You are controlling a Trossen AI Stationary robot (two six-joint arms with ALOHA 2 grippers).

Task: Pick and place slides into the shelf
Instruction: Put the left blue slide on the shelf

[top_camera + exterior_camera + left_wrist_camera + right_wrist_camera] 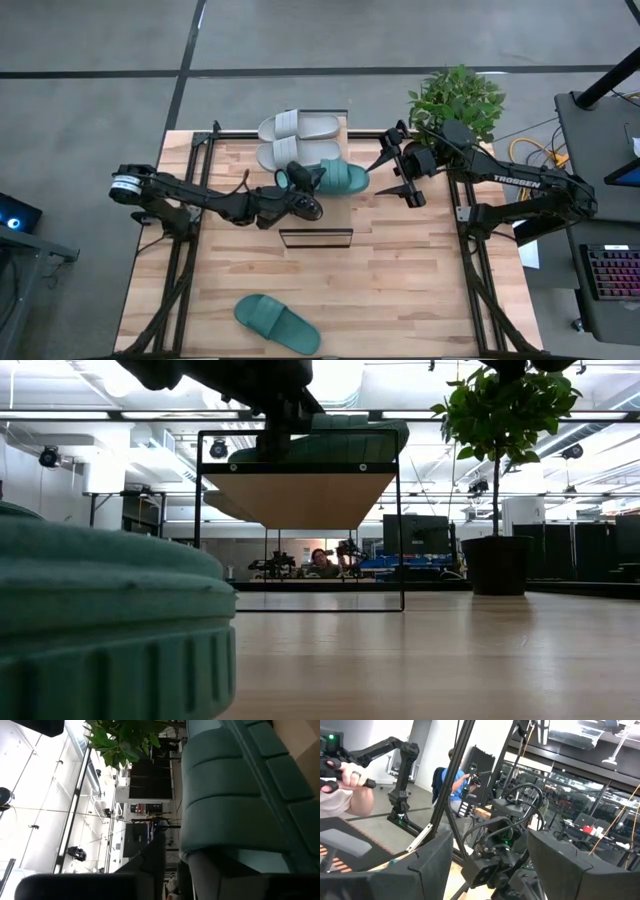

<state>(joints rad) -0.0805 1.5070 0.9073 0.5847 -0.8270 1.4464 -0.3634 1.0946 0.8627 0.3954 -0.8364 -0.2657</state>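
Spanning most of the high view, a butcher-block tabletop (pixel 400 280) with broad bare planks across its middle and right side. Standing near the far-centre, the shelf (pixel 318 215), long axis running from near edge toward far edge, near end marked by a dark frame. Lined up on it at the far end, two pale slides (pixel 300 126) lying crosswise, long axes left to right. Resting just nearer, a teal slide (pixel 340 178), also crosswise, one end overhanging the shelf's right edge. Reaching in from the left, left pincer (pixel 298 180) at that slide's left end, fingers narrow; cannot tell if gripping or just letting go. Hovering just right of the shelf, right pincer (pixel 388 172), spread wide, holding nothing. Lying alone by the near edge, second teal slide (pixel 277 323), angled, with free room all round.
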